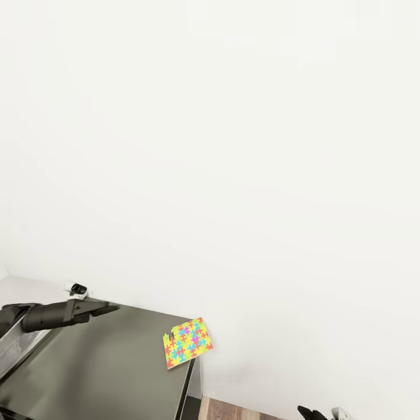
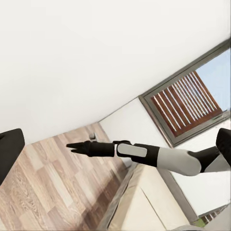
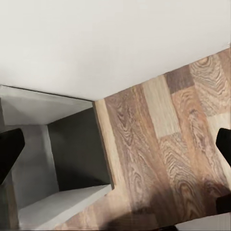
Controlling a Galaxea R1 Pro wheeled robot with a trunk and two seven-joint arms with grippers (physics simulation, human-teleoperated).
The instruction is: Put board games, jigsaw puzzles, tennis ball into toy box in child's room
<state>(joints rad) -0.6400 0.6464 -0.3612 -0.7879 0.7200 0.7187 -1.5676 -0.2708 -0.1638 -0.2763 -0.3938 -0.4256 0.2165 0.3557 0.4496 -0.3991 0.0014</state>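
One jigsaw puzzle, a flat square of yellow, pink, blue and green pieces, lies at the far right corner of a dark grey top, slightly over its edge. My left gripper hovers over the left part of that top, well left of the puzzle. Its fingers stand wide apart with nothing between them, so it is open. My right gripper hangs low beside the cabinet over the floor, and its fingers are also spread and hold nothing. The toy box, board games, tennis ball and bed are out of view.
A bare white wall rises behind the dark top. Wood floor lies to the right of the cabinet, whose open side shows pale grey shelves. A pale grey slanted edge sits at the left border. A louvred window appears past my right arm.
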